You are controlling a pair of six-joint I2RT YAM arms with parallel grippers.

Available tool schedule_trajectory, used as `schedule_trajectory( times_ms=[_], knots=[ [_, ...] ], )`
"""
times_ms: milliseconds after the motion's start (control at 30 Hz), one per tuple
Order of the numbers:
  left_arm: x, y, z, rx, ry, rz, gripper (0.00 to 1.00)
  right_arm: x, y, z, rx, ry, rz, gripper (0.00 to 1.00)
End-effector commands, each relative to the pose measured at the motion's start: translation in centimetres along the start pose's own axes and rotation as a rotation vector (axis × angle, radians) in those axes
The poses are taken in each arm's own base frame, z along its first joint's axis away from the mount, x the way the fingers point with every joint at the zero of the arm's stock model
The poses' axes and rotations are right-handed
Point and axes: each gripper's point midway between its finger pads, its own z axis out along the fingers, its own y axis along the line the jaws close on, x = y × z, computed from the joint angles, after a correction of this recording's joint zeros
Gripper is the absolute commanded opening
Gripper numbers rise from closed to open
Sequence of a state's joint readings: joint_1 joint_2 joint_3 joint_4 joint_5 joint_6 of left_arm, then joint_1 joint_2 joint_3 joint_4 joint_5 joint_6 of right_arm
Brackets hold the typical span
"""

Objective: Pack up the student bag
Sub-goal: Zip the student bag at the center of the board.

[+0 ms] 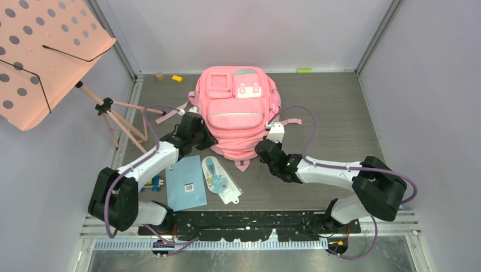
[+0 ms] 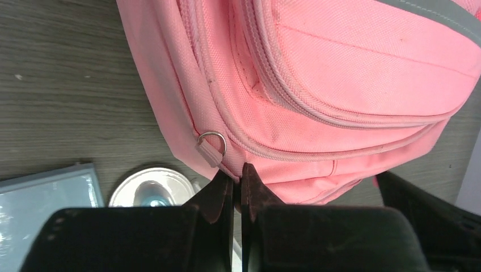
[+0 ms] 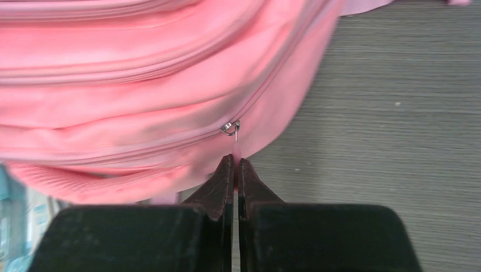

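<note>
Backpack [image 1: 235,122], pink, lies flat on the grey table [image 1: 340,113], roughly centre and toward the far wall, front pockets up and its bottom edge facing the arms. Music stand [image 1: 45,56], salmon and perforated, stands off the table's far-left corner.

Both arms reach in to the bag's near edge, one at each bottom corner.

Left gripper [image 2: 238,175]: fingers [image 2: 218,195] squeezed together with only a hairline gap, tips right against the bag's lower side seam. Can't tell if any fabric is caught between them. A small metal D-ring [image 2: 212,141] on a pink tab sits just beside the tips, not in them.

Right gripper [image 3: 235,164]: fingers [image 3: 218,190] likewise pressed together at the opposite bottom corner. A thin pink pull tab [image 3: 235,148] runs down from the zip slider [image 3: 230,128] into the tips, so it looks pinched, though that view is blurry.

Blue booklet [image 1: 186,182] lies flat on the table near the left arm, just clear of the bag. Blister pack [image 1: 221,180] lies just right of the booklet, angled, below the bag's bottom edge.

Against the far wall: yellow block [image 1: 177,78] and brown block [image 1: 160,76] left of the bag, green strip [image 1: 304,70] to its right, all well apart from both grippers.
</note>
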State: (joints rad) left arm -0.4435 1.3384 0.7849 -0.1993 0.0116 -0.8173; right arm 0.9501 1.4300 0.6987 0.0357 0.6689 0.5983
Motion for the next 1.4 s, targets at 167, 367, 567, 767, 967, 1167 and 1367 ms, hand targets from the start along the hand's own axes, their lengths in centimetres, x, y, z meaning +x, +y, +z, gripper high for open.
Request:
schedule_trajectory(
  times_ms=[167, 367, 567, 767, 967, 1167, 1367],
  knots=[
    [-4.5, 2.0, -3.4, -0.046, -0.013, 0.156, 0.00, -1.2, -6.3, 1.5, 0.159, -0.006, -0.031, 0.00],
    [-5.8, 3.1, -4.2, -0.074, -0.018, 0.193, 0.00, -3.1, -7.4, 3.7, 0.122, -0.029, 0.045, 0.00],
    [-5.5, 3.6, -4.2, -0.090, 0.029, 0.284, 0.00, -4.6, -8.4, 5.6, 0.091, -0.044, 0.072, 0.00],
    [-5.6, 3.7, -4.5, -0.076, 0.024, 0.364, 0.00, -5.9, -9.1, 8.0, 0.071, -0.047, 0.081, 0.01],
    [-5.0, 3.8, -4.2, -0.070, 0.075, 0.381, 0.00, -7.0, -9.4, 10.2, 0.038, -0.046, 0.074, 0.00],
    [-4.5, 4.0, -3.9, -0.070, 0.102, 0.387, 0.00, -7.9, -10.3, 11.7, 0.040, -0.048, 0.057, 0.00],
    [-4.4, 3.9, -3.9, -0.065, 0.119, 0.393, 0.00, -7.9, -11.6, 13.1, 0.046, -0.031, 0.055, 0.00]
  ],
)
